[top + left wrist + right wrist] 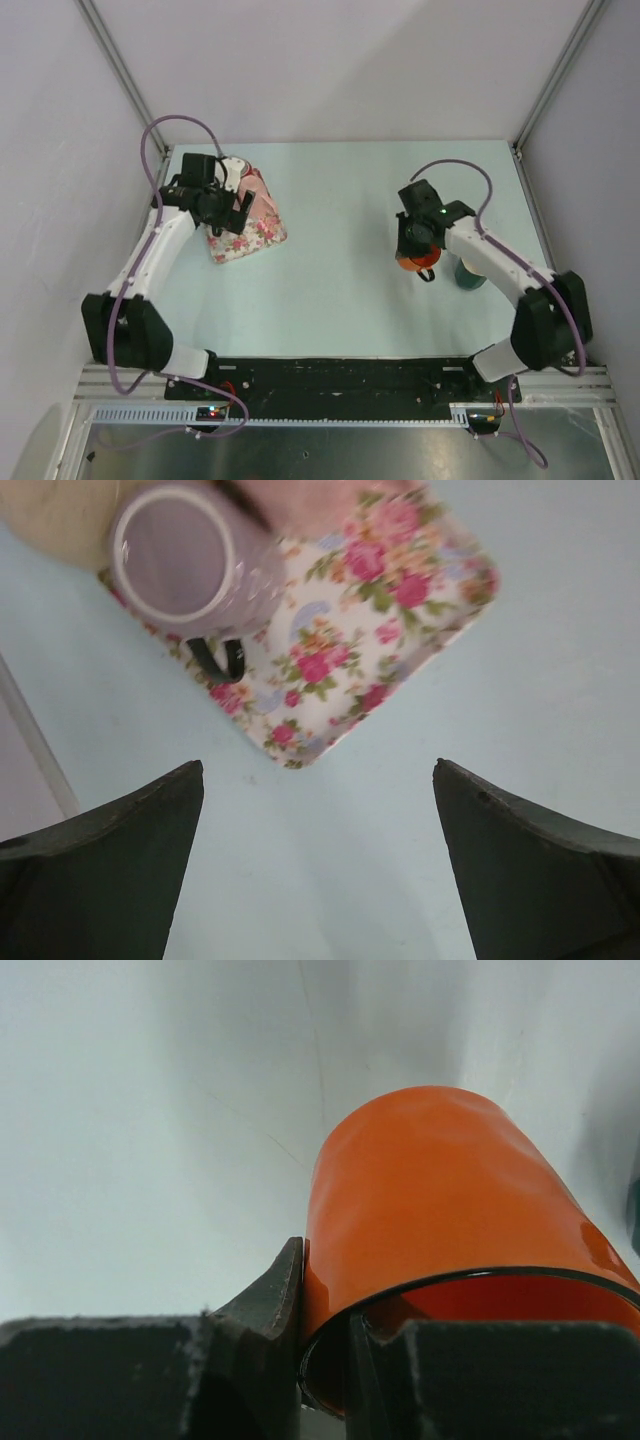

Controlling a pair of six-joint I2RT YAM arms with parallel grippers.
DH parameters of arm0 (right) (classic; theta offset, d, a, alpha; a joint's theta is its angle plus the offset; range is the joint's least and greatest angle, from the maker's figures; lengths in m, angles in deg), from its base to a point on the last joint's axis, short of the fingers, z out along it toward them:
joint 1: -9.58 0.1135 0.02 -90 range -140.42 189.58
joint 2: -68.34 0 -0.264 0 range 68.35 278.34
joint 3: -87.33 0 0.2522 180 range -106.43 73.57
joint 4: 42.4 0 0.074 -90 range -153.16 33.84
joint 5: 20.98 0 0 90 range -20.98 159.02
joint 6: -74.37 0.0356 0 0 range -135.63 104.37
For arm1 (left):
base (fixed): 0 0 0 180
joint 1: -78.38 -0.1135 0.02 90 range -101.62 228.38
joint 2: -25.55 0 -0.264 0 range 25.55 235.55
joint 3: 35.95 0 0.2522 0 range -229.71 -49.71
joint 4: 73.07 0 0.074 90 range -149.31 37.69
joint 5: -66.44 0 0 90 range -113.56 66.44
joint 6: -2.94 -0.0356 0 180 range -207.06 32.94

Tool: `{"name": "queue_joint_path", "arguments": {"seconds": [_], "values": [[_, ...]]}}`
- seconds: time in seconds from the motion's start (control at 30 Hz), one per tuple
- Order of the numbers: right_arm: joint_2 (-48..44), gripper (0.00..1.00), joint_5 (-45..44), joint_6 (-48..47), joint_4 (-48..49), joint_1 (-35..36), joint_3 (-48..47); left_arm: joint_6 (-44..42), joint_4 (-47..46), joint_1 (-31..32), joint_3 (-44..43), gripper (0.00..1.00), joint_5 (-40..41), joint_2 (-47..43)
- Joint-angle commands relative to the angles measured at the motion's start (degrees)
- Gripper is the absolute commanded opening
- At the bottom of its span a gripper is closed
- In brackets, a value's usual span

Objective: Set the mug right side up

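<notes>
An orange mug (440,1190) with a dark rim fills the right wrist view, its open mouth turned toward the camera. My right gripper (325,1290) is shut on its wall, one finger outside and one inside the rim. From above, the orange mug (416,264) shows just below that gripper (420,245), right of the table's middle. My left gripper (318,780) stands wide open over a floral tray, holding nothing. Ahead of it a lilac mug (185,555) stands upside down on the tray (400,610).
A teal cup (470,275) stands just right of the orange mug, close to the right forearm. The floral tray (250,235) lies at the far left under the left gripper (232,215). Metal frame posts and white walls bound the table.
</notes>
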Motion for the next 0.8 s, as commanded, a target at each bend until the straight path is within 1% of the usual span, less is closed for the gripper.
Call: {"name": "queue_joint_path", "arguments": {"seconds": [0.0, 0.1, 0.23, 0.33, 0.37, 0.4, 0.6, 0.77], "values": [[6.58, 0.0, 0.06, -5.19, -5.84, 1.34, -4.88, -3.05, -0.41, -3.8, 0.35, 1.0, 4.29, 4.77], [11.0, 0.0, -1.0, -5.45, -5.96, 2.48, -5.44, -4.45, -0.96, -5.65, 0.3, 0.98, 5.24, 9.2], [14.92, 0.0, -1.57, -5.4, -5.82, 3.15, -5.71, -5.55, -2.55, -7.37, 0.41, 0.86, 6.17, 13.58], [16.65, 0.0, -2.19, -5.52, -5.61, 3.41, -5.74, -6.09, -4.84, -7.84, 0.96, 0.79, 6.79, 15.76], [17.28, 0.02, -1.96, -5.62, -5.49, 3.48, -5.74, -6.24, -5.37, -7.93, 1.0, 0.77, 6.71, 16.55], [17.68, 0.04, -1.76, -5.71, -5.3, 3.52, -5.75, -6.45, -6.04, -7.92, 0.98, 0.75, 6.5, 17.22], [18.66, 0.26, -0.79, -5.64, -4.69, 3.49, -5.7, -7.02, -8.85, -8.08, -1.5, 0.67, 8.93, 22.87], [17.25, 0.47, -0.05, -5.73, -5.34, 3.52, -5.79, -7.58, -9.4, -10.7, -4.18, 0.64, 8.27, 26.03]]}}
